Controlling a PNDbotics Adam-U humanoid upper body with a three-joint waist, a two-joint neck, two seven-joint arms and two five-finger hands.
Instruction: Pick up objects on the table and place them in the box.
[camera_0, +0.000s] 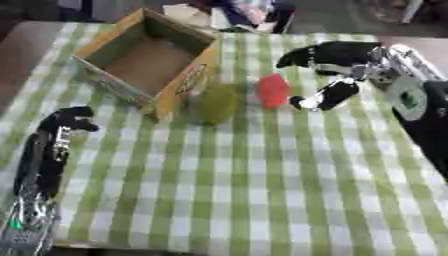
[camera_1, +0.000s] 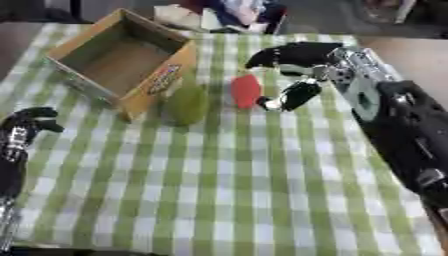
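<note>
Gingham first: green-and-white checked cloth (camera_0: 262, 200) covers our desk, and the near half of it carries nothing but the pattern. Down at our left edge we see the left arm held above the cloth, and its left robot hand (camera_0: 72, 120) sits a little way up from the corner, fingers spread open, holding nothing. It is well apart from the objects.

Moving up the desk, we reach the middle row. A green rounded object (camera_0: 216, 102), roughly pear-shaped, sits right against the near corner of the box, touching it or just beside it; we cannot tell which. To its right, near but with a sliver of cloth between, is a small red object (camera_0: 273, 91), standing a bit taller than wide.

Now the action side. Our right arm comes in from the right edge, and the right robot hand (camera_1: 293, 65) is spread wide just beside the red object. The dark fingers (camera_1: 280, 54) reach out above and beyond it, while the thumb (camera_1: 293, 96), with a pale tip, angles down toward its right side. The hand is released, not closed on anything; whether the thumb tip touches the red object we cannot tell.

Farthest back on the left stands the cardboard box (camera_0: 105, 42), open at the top, set askew, with nothing visible inside and a printed label on its right-hand wall.
</note>
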